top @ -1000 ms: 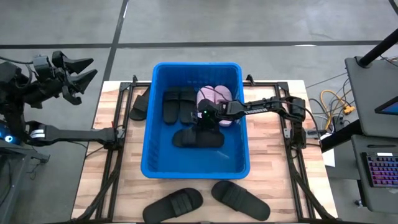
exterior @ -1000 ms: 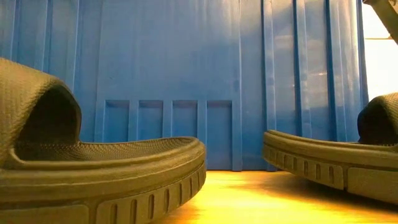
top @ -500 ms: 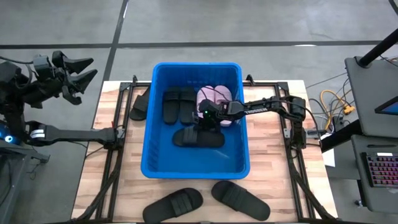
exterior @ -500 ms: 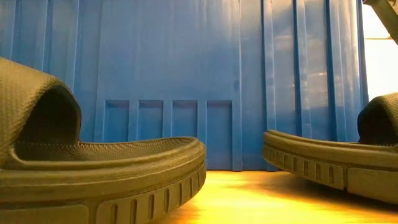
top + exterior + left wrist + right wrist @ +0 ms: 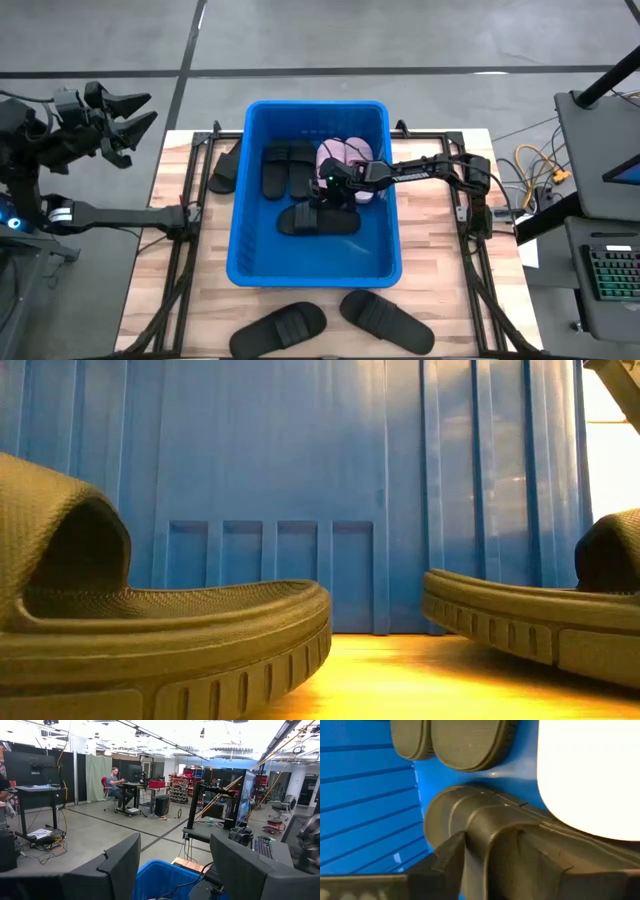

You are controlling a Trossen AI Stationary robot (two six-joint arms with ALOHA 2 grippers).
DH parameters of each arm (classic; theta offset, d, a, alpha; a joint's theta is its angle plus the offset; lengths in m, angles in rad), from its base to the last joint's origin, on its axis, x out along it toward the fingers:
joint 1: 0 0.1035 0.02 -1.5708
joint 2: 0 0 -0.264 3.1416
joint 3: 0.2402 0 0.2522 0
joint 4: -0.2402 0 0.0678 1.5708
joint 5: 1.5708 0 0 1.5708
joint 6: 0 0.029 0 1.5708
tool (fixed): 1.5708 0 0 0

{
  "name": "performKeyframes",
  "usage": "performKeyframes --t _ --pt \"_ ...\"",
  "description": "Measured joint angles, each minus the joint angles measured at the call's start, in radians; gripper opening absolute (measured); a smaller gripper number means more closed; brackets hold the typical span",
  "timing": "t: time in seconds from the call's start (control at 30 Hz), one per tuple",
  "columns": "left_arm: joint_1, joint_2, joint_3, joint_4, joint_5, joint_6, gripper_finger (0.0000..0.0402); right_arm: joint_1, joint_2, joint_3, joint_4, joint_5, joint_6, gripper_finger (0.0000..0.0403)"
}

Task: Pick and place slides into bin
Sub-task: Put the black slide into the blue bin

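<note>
— Where do things sit around the big bright blue plastic bin (image 5: 243,262)?

— It stands mid-desk on the pale wooden desk (image 5: 445,300). Inside lie black ribbed rubber slides (image 5: 289,168) and two pale pink slides (image 5: 343,152). Two more black slides (image 5: 278,327) lie on the desk before it, one beside its far-left wall.

— And the arms?

— The right gripper (image 5: 322,195) is inside the bin, fingers opening at a black slide's strap (image 5: 492,840). The left gripper (image 5: 125,112) hangs off-desk, fingers released.

— The room?

— Grey concrete floor (image 5: 95,837), workstations, a seated person (image 5: 118,785).
</note>
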Motion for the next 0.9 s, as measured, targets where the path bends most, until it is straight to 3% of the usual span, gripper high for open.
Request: performKeyframes --t 0.37,0.9 --pt "0.0 0.0 0.0 0.0 0.0 0.0 0.0225 0.001 -0.033 0.001 -0.002 -0.046 -0.043 0.0224" --pt "0.0 -0.006 0.0 0.0 0.0 0.0 0.0225 0.0 -0.083 0.001 -0.007 -0.02 -0.145 0.0231"
